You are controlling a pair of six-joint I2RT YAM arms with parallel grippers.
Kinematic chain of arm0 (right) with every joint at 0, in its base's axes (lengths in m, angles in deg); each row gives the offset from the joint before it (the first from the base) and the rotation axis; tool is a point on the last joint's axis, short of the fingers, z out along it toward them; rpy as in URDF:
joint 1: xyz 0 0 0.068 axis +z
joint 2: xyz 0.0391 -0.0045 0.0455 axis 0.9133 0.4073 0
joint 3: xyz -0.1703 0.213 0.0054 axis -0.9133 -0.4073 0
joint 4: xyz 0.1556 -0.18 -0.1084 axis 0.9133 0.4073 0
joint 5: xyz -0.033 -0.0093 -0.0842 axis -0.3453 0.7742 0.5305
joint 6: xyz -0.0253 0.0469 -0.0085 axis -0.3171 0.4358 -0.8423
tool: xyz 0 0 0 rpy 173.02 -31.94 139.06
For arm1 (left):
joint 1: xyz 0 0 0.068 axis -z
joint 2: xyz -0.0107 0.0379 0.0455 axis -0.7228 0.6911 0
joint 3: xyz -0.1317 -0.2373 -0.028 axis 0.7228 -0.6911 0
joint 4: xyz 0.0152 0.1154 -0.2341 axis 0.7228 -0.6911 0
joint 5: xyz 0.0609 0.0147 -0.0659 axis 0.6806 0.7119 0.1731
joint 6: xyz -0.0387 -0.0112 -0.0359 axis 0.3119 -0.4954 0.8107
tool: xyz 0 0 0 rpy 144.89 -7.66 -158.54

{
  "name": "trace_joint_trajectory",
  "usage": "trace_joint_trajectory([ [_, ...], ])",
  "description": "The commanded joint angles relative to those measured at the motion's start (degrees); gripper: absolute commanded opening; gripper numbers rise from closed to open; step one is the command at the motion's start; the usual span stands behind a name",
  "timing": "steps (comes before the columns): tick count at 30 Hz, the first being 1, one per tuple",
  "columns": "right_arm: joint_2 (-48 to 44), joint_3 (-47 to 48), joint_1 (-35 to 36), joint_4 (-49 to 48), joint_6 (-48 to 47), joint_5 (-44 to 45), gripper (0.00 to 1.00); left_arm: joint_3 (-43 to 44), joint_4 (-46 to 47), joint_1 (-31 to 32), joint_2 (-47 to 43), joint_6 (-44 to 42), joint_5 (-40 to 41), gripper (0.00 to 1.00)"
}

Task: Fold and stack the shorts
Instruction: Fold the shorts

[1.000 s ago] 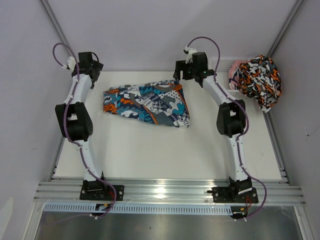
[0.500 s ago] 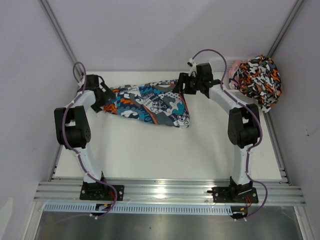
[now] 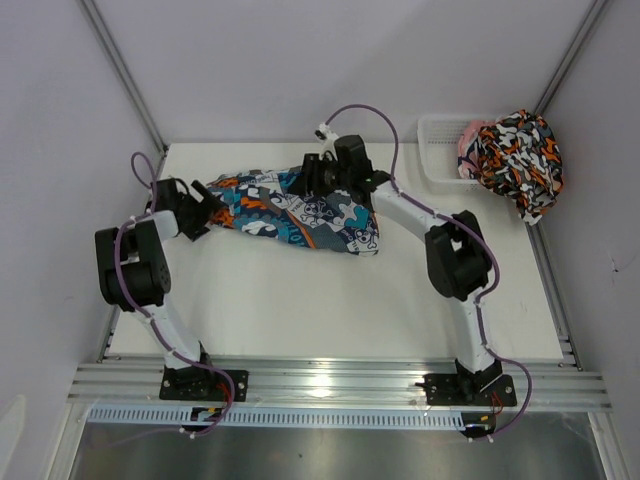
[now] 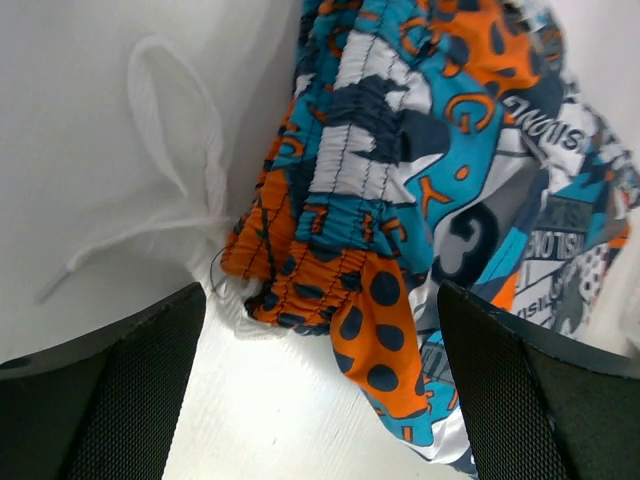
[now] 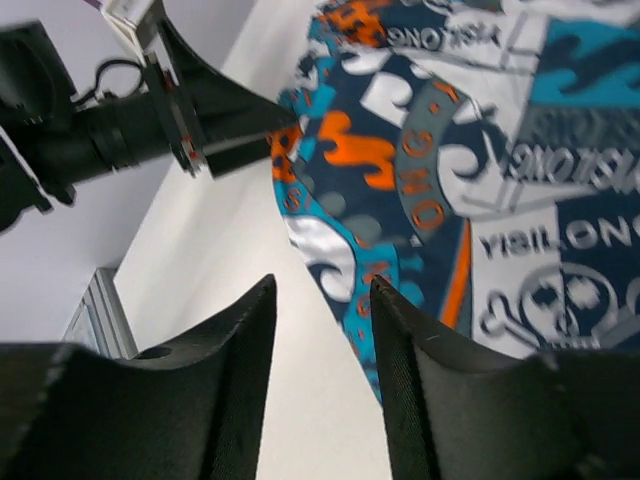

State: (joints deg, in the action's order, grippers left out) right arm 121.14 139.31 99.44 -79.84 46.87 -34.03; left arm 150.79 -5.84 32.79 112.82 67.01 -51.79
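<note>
Teal-blue shorts lie near the desk's far edge; left claw spread apart at their waistband end, right claw parted above them; blotched shorts drape the basket, far right corner

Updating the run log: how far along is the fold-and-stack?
No stack yet, no clear fold. In hand: the teal shorts lie spread on the table, left fingers open at their waistband, right fingers open over the cloth, neither gripping. Left: fold them, then the blotched shorts draped over the basket, and stack.
</note>
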Motion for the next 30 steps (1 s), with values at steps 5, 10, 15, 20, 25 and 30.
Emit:
trace_joint_trajectory([
  [5, 13.38, 10.54, 3.61, -10.8, 11.2, -2.99, 0.19, -7.79, 21.88, -1.09, -2.24, 5.89, -10.75, 0.99],
  [10, 20.33, 16.33, 5.46, -13.36, 15.79, -4.75, 0.05, -13.14, 33.31, -1.27, -1.89, 9.58, -14.97, 0.99],
  [15, 25.96, 18.89, 6.16, -13.88, 19.74, -5.02, 0.01, -14.11, 32.36, -1.36, -1.01, 10.47, -14.19, 0.99],
  [20, 27.47, 18.9, 5.81, -10.28, 20.18, -1.15, 0.0, -17.72, 33.94, -1.36, -4.16, 11.61, -10.77, 0.99],
  [25, 26.59, 16.62, 5.02, -7.9, 20.54, 1.66, 0.0, -23.42, 32.36, -1.27, -9.52, 12.22, -5.85, 0.99],
  [30, 25.53, 13.8, 4.93, -9.49, 21.94, 1.49, 0.0, -30.36, 41.9, -1.27, -12.61, 15.82, -3.55, 0.99],
])
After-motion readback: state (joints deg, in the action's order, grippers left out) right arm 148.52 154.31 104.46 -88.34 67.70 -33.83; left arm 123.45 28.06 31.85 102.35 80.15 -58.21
